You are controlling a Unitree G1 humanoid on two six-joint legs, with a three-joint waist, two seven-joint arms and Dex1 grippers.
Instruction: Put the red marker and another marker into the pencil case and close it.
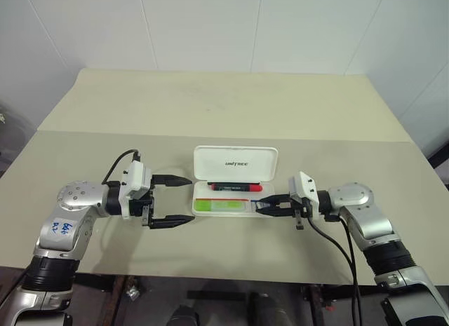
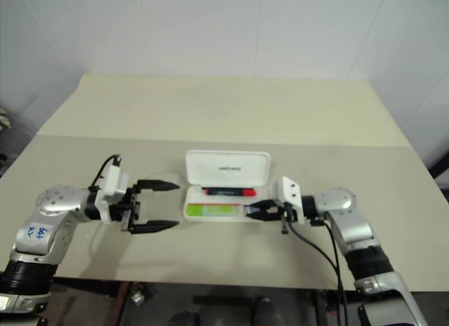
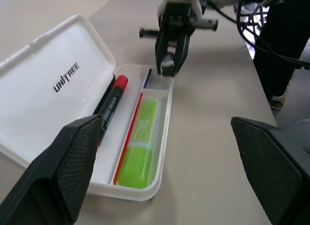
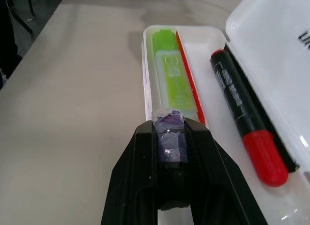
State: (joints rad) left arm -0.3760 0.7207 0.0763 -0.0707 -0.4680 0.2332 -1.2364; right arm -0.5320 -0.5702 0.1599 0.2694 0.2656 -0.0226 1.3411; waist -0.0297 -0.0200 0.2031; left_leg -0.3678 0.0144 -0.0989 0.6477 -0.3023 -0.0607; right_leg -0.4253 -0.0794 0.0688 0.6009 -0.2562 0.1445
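Two grippers are seen in the left eye view at centre frame: the left gripper [image 1: 178, 200] is spread wide and empty just left of the pencil case [image 1: 235, 163], whose lid is raised. The right gripper [image 1: 263, 206] is nearly shut at the case's right end. In the left wrist view, the red marker [image 3: 110, 105] and the green highlighter [image 3: 140, 142] are laid inside the tray. In the right wrist view, a purple-wrapped tip is pinched between the near-closed fingers [image 4: 133, 176], at the highlighter's end.
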